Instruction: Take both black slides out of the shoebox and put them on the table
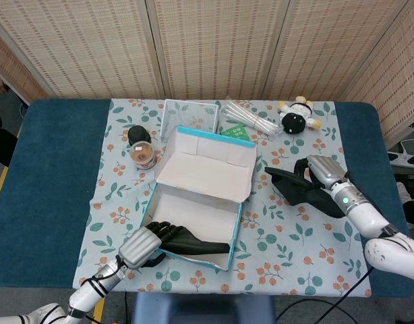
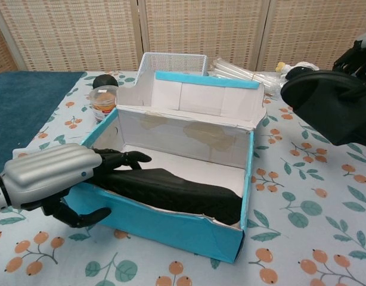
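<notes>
Right hand (image 1: 323,174) gripping one black slide (image 1: 303,190) above the table, right of the shoebox (image 1: 193,202). Left hand (image 1: 141,246) open over second slide (image 1: 193,241) inside box.

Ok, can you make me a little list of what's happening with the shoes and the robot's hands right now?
Shoebox: open blue shoebox on the flowered cloth
Shoe one: black slide out of the box, held by the right hand to the right of it
Shoe two: second black slide lying inside the box
Left hand: left hand at the box's near left corner, fingers on that slide
Left to do: both slides onto the table
</notes>
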You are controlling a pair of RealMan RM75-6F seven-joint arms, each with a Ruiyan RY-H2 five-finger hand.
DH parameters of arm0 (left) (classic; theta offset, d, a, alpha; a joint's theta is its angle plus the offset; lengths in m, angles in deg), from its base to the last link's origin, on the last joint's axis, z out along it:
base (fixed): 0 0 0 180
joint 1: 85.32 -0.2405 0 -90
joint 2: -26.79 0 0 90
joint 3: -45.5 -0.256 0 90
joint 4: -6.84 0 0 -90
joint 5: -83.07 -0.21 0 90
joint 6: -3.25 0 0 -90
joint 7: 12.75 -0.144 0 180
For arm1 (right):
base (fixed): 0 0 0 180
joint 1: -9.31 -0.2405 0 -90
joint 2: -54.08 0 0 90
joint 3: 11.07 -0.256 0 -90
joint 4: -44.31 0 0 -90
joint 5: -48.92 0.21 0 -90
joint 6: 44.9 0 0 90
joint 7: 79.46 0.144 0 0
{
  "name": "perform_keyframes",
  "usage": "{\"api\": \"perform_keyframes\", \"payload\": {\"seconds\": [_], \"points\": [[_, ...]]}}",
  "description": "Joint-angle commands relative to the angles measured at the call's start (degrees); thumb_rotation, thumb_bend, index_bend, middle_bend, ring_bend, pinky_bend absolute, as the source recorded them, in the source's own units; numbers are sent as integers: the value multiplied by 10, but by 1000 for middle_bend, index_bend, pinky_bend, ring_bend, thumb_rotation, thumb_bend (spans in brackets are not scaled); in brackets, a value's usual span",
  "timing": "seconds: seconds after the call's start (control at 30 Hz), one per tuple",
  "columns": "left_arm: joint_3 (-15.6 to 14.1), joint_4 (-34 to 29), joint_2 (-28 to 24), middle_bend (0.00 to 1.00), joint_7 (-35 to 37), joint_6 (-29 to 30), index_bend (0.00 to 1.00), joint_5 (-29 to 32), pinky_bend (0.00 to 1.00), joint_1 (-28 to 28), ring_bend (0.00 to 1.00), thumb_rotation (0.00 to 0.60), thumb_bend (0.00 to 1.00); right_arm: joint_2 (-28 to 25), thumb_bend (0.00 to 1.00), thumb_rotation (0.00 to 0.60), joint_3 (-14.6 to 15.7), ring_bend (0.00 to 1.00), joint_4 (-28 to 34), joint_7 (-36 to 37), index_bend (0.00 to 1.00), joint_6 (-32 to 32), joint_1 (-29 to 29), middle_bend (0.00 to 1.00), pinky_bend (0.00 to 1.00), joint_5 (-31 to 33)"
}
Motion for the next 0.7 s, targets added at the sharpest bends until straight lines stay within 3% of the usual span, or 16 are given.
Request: {"api": "perform_keyframes", "payload": {"seconds": [0.03,0.1,0.13,0.17,0.2,0.23,0.33,0.5,0.7], "points": [[-1,0,0,66,4,5,0,-5,258,-1,105,600,434,15,347,600,13,569,-18,-5,623,-32,-17,736,750,13],[-2,-1,0,30,6,7,0,-6,258,-1,81,600,434,16,346,600,14,430,-20,-3,390,-40,-20,560,633,14],[-2,-1,1,12,8,10,0,-8,259,-1,61,600,434,17,346,600,15,324,-21,-2,245,-46,-22,421,547,15],[-3,0,1,3,12,16,0,-13,259,-1,47,600,434,21,343,600,16,164,-26,-2,71,-48,-25,221,422,13],[-2,0,1,0,16,23,0,-18,259,-2,31,600,434,27,330,600,14,55,-34,-10,0,-25,-23,86,332,3],[-3,1,1,0,21,28,0,-22,259,-3,24,600,435,31,313,600,16,18,-39,-23,0,4,-19,34,298,-2],[-4,4,2,0,31,32,0,-25,258,-3,17,600,435,26,252,598,26,0,-30,-49,0,28,-18,0,242,0],[-8,1,1,0,37,40,0,-32,256,-3,0,600,433,12,225,541,36,0,-8,-89,0,79,-8,0,156,5],[-10,-6,-1,0,30,35,0,-28,251,-3,0,600,434,1,184,509,44,0,5,-94,0,47,-16,0,105,17]]}}
